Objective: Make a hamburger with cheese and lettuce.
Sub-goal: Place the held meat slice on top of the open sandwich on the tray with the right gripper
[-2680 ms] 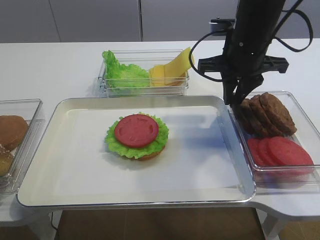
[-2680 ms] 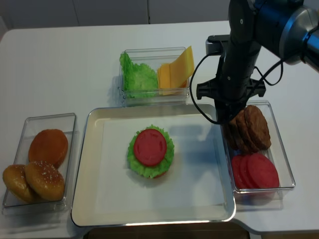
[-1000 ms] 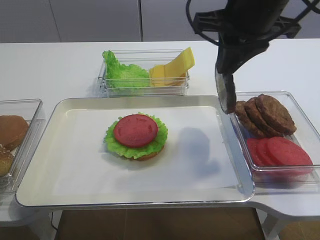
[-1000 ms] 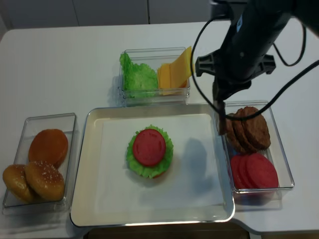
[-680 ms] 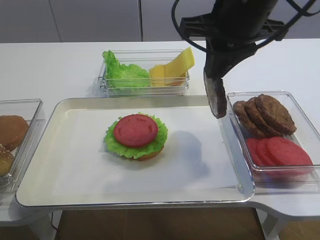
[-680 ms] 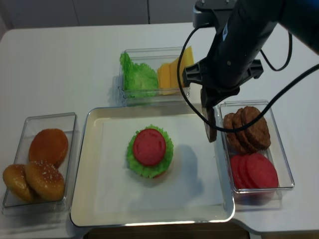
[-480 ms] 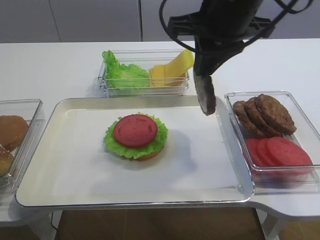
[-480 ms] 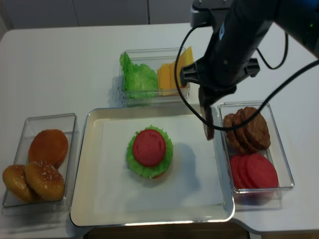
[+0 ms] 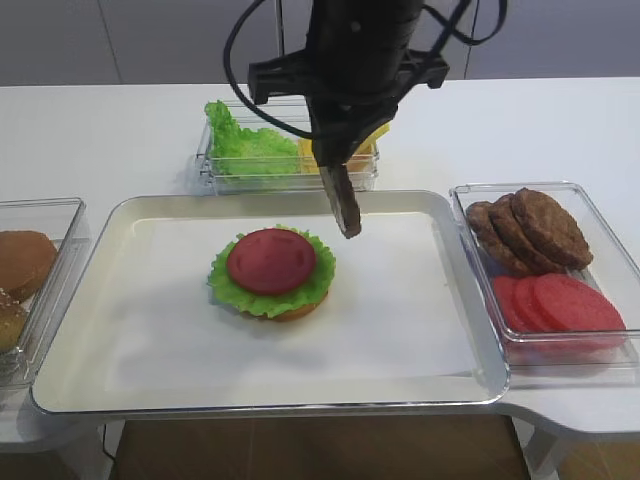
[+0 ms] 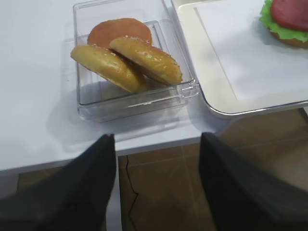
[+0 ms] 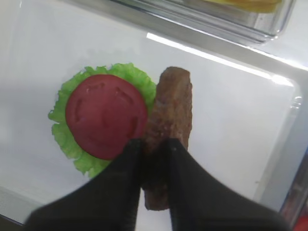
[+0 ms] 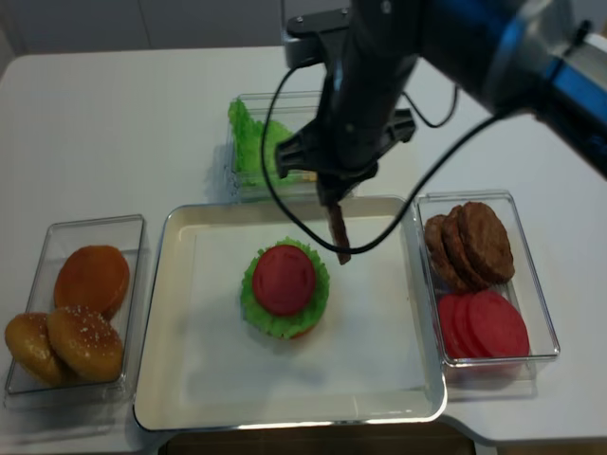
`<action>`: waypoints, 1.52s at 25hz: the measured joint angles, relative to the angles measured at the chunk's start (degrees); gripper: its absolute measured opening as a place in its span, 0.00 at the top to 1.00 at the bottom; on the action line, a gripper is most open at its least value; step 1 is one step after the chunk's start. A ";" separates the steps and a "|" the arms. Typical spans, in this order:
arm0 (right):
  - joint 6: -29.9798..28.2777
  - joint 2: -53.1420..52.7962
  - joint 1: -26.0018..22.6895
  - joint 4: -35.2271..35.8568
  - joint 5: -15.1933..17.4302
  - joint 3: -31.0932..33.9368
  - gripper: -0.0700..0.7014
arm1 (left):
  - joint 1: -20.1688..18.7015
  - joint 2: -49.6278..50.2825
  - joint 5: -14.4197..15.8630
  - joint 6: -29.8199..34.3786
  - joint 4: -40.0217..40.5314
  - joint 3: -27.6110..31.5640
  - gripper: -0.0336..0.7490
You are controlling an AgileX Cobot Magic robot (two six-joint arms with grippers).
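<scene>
The hamburger (image 9: 272, 272) sits on the metal tray (image 9: 150, 210) as a bun base, frilly lettuce and a red tomato disc on top; it also shows in the right wrist view (image 11: 103, 118). My right gripper (image 9: 336, 176) is shut on a brown patty (image 9: 346, 208), which hangs edge-down just right of the stack and above the tray. The wrist view shows the patty (image 11: 171, 103) pinched between the fingers. Loose lettuce (image 9: 245, 150) fills the back box; the cheese (image 9: 366, 148) beside it is mostly hidden behind the arm. My left gripper (image 10: 156, 144) stands open, off the table's front edge.
A clear box at the right holds overlapping patties (image 9: 530, 230) and red tomato slices (image 9: 560, 305). Another clear box at the left holds buns (image 12: 85, 313), also seen by the left wrist (image 10: 130, 57). White paper lines the tray.
My right gripper has lifted a patty out of the right box. It has carried it left over the tray to just beside the hamburger.
</scene>
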 joint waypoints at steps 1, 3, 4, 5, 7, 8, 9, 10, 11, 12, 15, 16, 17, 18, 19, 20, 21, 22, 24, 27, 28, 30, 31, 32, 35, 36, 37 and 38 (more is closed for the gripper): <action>0.14 0.75 0.30 0.00 0.00 -0.65 0.73 | 0.00 0.00 0.00 0.00 0.00 0.00 0.43; 0.49 1.78 0.93 0.00 0.00 -1.69 0.73 | 0.00 0.00 0.00 0.00 0.00 0.00 0.43; 0.76 2.22 1.34 0.00 0.00 -2.14 0.73 | 0.00 0.00 0.00 0.00 0.00 0.00 0.43; 1.04 2.38 1.77 0.00 0.00 -2.41 0.73 | 0.00 0.00 0.00 0.00 0.00 0.00 0.43; 1.40 2.52 2.49 -0.58 -0.11 -2.51 0.73 | 0.00 0.00 0.00 0.00 0.00 0.00 0.43; 1.52 2.52 2.92 -1.03 -0.11 -2.51 0.73 | 0.00 0.00 0.00 0.00 0.00 0.00 0.43; 1.65 2.52 3.06 -1.31 -0.11 -2.51 0.73 | 0.00 0.00 0.00 0.00 0.00 0.00 0.43; 1.78 2.63 3.33 -1.43 -0.11 -2.54 0.73 | 0.00 0.00 0.00 0.00 0.00 0.00 0.43; 1.92 2.62 3.38 -1.43 -0.11 -2.64 0.73 | 0.00 0.00 0.00 0.00 0.00 0.00 0.43; 2.06 2.73 3.38 -1.43 -0.11 -2.88 0.73 | 0.00 0.00 0.00 0.00 0.00 0.00 0.43; 2.41 2.85 3.38 -1.31 -0.11 -3.07 0.73 | 0.00 0.00 0.00 0.00 0.00 0.00 0.43; 2.51 2.85 3.38 -1.22 -0.11 -3.07 0.73 | 0.00 0.00 0.00 0.00 0.00 0.00 0.43; 2.65 2.96 3.38 -1.22 -0.11 -3.07 0.73 | 0.00 0.00 0.00 0.00 0.00 0.00 0.43; 2.76 2.96 3.38 -1.22 -0.11 -3.07 0.73 | 0.00 0.00 0.00 0.00 0.00 0.00 0.43; 2.76 3.07 3.38 -1.18 -0.11 -3.07 0.73 | 0.00 0.00 0.00 0.00 0.00 0.00 0.43; 2.76 3.07 3.48 -1.07 -0.11 -3.07 0.73 | 0.00 0.00 0.00 0.00 0.00 0.00 0.43; 2.87 3.17 3.72 -1.07 -0.11 -3.07 0.73 | 0.00 0.00 0.00 0.00 0.00 0.00 0.43; 2.87 3.17 3.99 -1.07 -0.11 -3.07 0.73 | 0.00 0.00 0.00 0.00 0.00 0.00 0.43; 3.08 3.17 4.50 -1.07 -0.01 -3.07 0.73 | 0.00 0.00 0.00 0.00 0.00 0.00 0.43; 3.08 3.39 4.98 -1.07 0.00 -3.07 0.73 | 0.00 0.00 0.00 0.00 0.00 0.00 0.43; 3.11 3.51 5.06 -1.07 0.00 -3.07 0.73 | 0.00 0.00 0.00 0.00 0.00 0.00 0.43; 3.21 3.59 5.06 -1.07 0.00 -3.07 0.73 | 0.00 0.00 0.00 0.00 0.00 0.00 0.43; 3.24 3.73 5.06 -1.31 0.00 -3.07 0.73 | 0.00 0.00 0.00 0.00 0.00 0.00 0.43; 3.24 3.73 5.06 -1.52 0.00 -3.07 0.73 | 0.00 0.00 0.00 0.00 0.00 0.00 0.43; 3.55 3.73 5.06 -2.54 0.00 -3.07 0.73 | 0.00 0.00 0.00 0.00 0.00 0.00 0.43; 3.55 3.73 5.06 -2.68 0.00 -3.07 0.73 | 0.00 0.00 0.00 0.00 0.00 0.00 0.43; 3.59 3.73 5.06 -2.77 0.00 -3.07 0.73 | 0.00 0.00 0.00 0.00 0.00 0.00 0.43; 3.69 3.73 5.06 -2.92 0.00 -3.07 0.73 | 0.00 0.00 0.00 0.00 0.00 0.00 0.43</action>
